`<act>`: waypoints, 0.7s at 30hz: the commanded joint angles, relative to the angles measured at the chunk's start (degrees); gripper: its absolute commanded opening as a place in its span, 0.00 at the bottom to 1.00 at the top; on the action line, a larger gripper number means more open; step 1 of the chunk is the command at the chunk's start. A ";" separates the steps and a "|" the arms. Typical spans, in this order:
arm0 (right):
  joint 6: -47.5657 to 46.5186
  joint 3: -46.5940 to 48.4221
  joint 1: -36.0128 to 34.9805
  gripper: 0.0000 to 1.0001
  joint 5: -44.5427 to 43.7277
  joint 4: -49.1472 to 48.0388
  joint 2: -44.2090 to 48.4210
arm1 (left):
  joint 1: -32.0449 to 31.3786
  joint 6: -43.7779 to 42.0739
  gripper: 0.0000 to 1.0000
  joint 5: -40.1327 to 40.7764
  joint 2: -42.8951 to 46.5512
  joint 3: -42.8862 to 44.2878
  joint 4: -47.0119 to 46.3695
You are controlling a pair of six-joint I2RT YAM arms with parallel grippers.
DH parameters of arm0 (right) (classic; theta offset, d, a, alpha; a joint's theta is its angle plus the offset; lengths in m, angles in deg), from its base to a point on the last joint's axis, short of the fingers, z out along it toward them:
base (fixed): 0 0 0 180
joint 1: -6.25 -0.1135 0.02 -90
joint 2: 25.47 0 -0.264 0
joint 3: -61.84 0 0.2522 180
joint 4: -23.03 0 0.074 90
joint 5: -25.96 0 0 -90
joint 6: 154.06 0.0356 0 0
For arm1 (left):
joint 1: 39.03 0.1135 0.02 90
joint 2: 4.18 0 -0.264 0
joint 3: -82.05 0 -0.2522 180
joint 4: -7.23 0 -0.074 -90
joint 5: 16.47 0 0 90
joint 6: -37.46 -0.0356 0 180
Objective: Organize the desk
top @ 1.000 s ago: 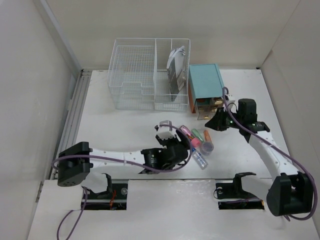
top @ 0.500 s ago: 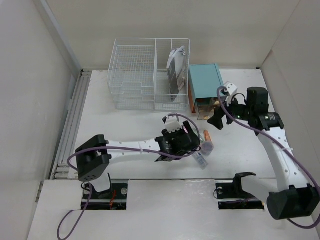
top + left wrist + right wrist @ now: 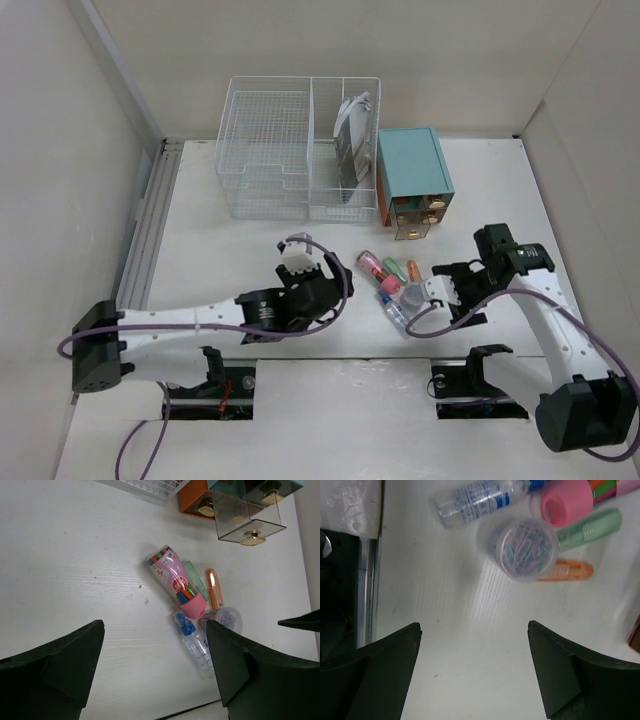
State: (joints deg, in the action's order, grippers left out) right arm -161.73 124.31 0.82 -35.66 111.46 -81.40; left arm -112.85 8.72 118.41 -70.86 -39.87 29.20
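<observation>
White tabletop point(image 3: 220, 240) fills the workspace, pale walls around it. At 4 o'clock from its centre a stationery pile is found: paper-clip tub point(image 3: 525, 547), clear bottle point(image 3: 475, 501), pink marker case point(image 3: 176, 580). Right hand point(image 3: 474, 630) is spread wide, nothing held, tub at 9 o'clock of it. Left hand point(image 3: 154, 630) is likewise spread wide and empty. Tub is probably next: jaws should be centred across it, lowered fully and closed gently so neighbours are not nudged.

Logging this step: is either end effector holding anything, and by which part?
Nothing is held: the left end effector and the right end effector are both open above the desk.
</observation>
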 commanded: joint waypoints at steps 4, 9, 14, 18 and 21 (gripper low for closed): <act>-12.90 4.19 -2.65 0.93 8.18 1.18 -9.46 | -0.27 -9.83 0.85 -1.11 13.40 -5.81 -4.96; -7.81 8.59 -5.28 0.94 10.82 -1.45 -17.98 | -0.27 -9.84 0.85 -1.11 19.47 -9.68 -4.96; 0.96 10.27 -7.40 0.93 11.43 -7.69 -21.77 | -0.79 -8.70 0.85 -2.34 20.80 -11.70 -6.01; 5.37 9.74 -9.94 0.93 8.81 -11.22 -23.09 | -0.80 -9.22 0.86 -2.34 20.19 -11.71 -6.54; 8.62 8.17 -12.23 0.93 6.78 -14.37 -23.09 | -0.80 -9.83 0.86 -2.87 20.18 -11.71 -7.15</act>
State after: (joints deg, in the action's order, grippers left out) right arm -157.90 132.57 -9.45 -28.47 101.38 -104.89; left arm -113.31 0.43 115.72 -50.68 -51.39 24.83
